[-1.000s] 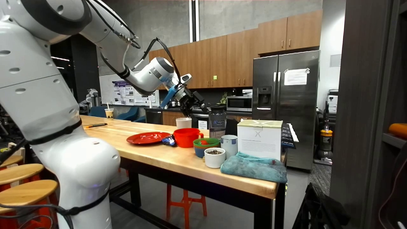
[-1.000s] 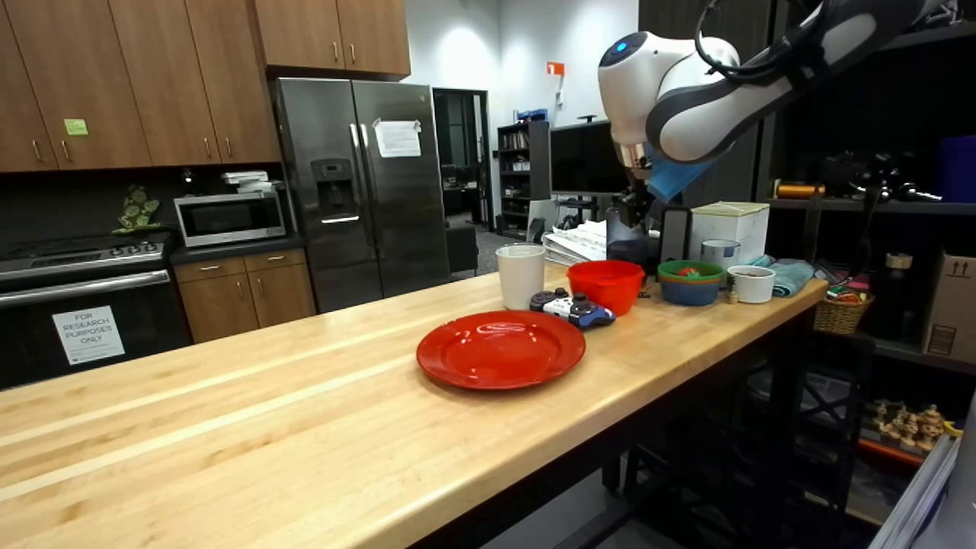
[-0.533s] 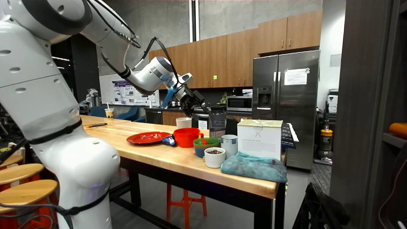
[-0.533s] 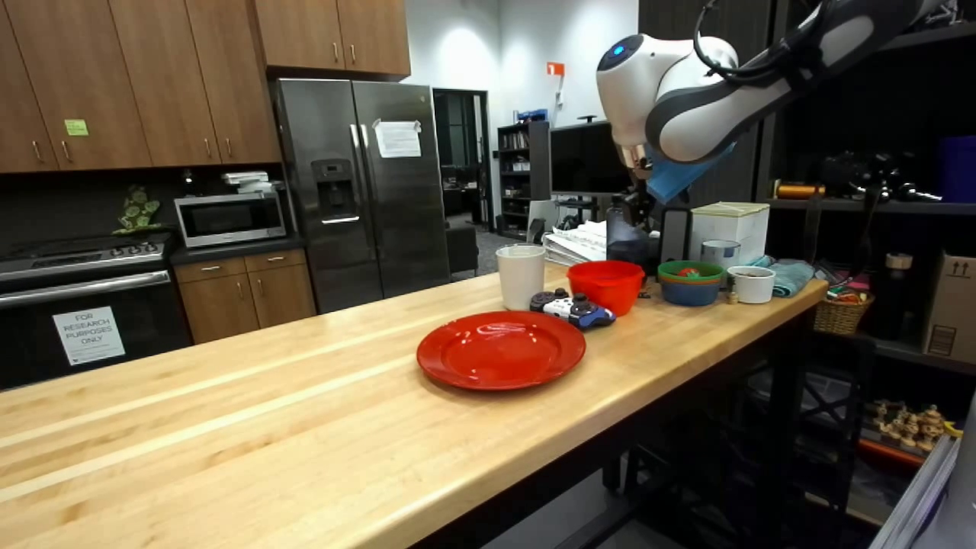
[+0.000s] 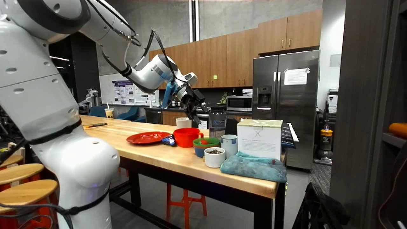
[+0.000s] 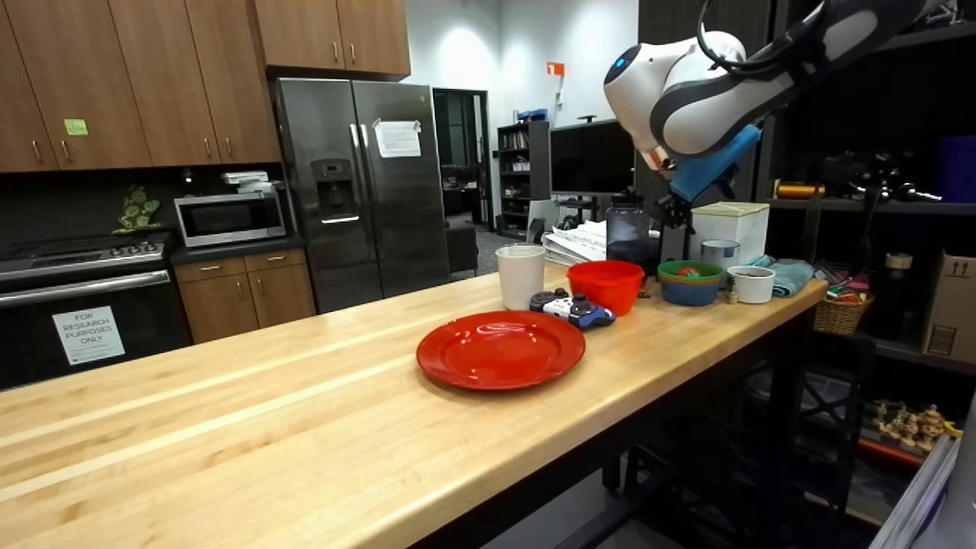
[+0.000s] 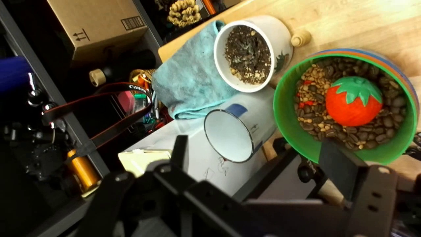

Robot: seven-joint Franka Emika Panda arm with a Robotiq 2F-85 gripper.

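Observation:
My gripper (image 7: 261, 156) is open, its fingers spread wide with nothing between them. In both exterior views the gripper (image 5: 201, 114) hangs above the table, angled down. Beyond the jaws in the wrist view lies a white enamel mug (image 7: 258, 117) with blue squares. To its right a green bowl (image 7: 289, 135), nested in orange and blue ones, holds coffee beans and a red toy tomato (image 7: 353, 105); one finger partly covers its rim. A white pot (image 7: 278, 36) with a dark crumbly filling stands beside a small wooden pawn (image 7: 301, 38). No contact with any object is visible.
A white box (image 5: 259, 140) and teal cloth (image 5: 254, 168) lie at the table's end. A tall bottle (image 6: 627, 232) stands near the gripper. Farther along are a red bowl (image 6: 606, 286), game controller (image 6: 572, 307), white cup (image 6: 521, 274) and red plate (image 6: 499, 351).
The wrist has tilted and swung, moving the gripper away from the bottle and toward the white box in an exterior view. The bottle shows more fully. Table objects have stayed put.

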